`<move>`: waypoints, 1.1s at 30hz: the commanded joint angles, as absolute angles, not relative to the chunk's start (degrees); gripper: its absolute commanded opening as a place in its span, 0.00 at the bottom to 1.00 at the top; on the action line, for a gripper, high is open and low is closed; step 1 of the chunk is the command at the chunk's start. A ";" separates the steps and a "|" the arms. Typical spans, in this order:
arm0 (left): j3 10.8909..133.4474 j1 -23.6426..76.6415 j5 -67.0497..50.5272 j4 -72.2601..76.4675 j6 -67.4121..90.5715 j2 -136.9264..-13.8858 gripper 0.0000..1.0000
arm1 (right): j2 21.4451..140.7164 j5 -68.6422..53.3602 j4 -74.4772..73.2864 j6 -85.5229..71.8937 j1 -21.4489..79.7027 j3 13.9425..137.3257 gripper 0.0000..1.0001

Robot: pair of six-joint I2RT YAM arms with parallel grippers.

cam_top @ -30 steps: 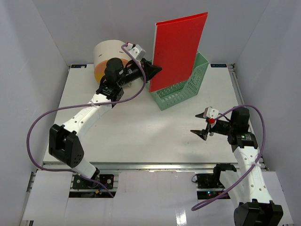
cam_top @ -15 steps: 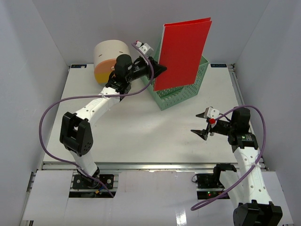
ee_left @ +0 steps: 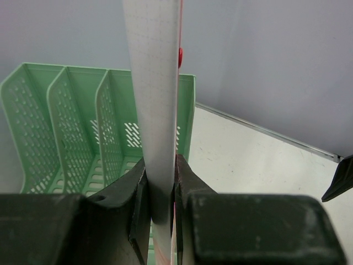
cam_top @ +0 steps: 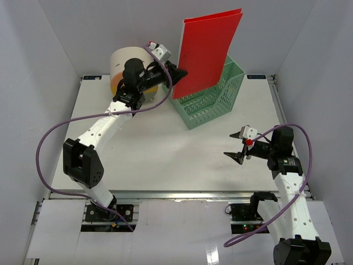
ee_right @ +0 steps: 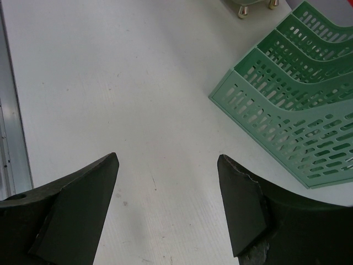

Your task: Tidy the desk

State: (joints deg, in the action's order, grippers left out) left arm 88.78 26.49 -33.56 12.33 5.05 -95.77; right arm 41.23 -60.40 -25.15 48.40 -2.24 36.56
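Note:
My left gripper is shut on a red folder and holds it upright in the air over the green mesh file rack at the back of the white desk. In the left wrist view the folder runs edge-on between my fingers, above the rack's slots. My right gripper is open and empty, low over the desk at the right. The right wrist view shows bare desk between its fingertips and the rack ahead to the right.
A beige round drawer box stands at the back left behind the left arm. A metal rail runs along the desk's front edge. White walls close in the sides and back.

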 commanded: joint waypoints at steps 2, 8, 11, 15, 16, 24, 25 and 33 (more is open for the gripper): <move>91.57 25.80 -32.40 13.76 2.86 -91.18 0.00 | 40.96 -61.70 -23.73 48.60 -2.59 36.17 0.79; 93.16 25.49 -33.65 13.27 3.34 -92.45 0.00 | 41.13 -61.70 -23.73 48.69 -2.64 36.12 0.78; 92.51 25.49 -34.33 14.72 4.74 -92.80 0.00 | 41.30 -61.62 -23.73 48.69 -2.62 36.12 0.79; 91.89 25.49 -34.86 15.92 5.90 -93.67 0.00 | 41.15 -61.61 -23.73 48.69 -2.64 36.12 0.79; 92.00 25.49 -35.03 16.19 6.18 -94.11 0.00 | 41.21 -61.61 -23.73 48.69 -2.64 36.12 0.79; 93.43 25.49 -35.57 19.26 8.42 -99.64 0.00 | 41.07 -61.52 -23.70 48.69 -2.72 36.12 0.79; 93.71 25.49 -35.68 19.65 8.70 -100.27 0.00 | 41.05 -61.52 -23.64 48.69 -2.72 36.12 0.79; 93.26 25.49 -39.54 28.98 9.93 -107.21 0.00 | 41.04 -61.61 -23.73 48.78 -2.81 36.12 0.79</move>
State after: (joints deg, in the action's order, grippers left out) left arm 91.68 25.80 -36.10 19.22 8.97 -106.38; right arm 41.23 -60.40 -25.15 48.42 -2.57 36.56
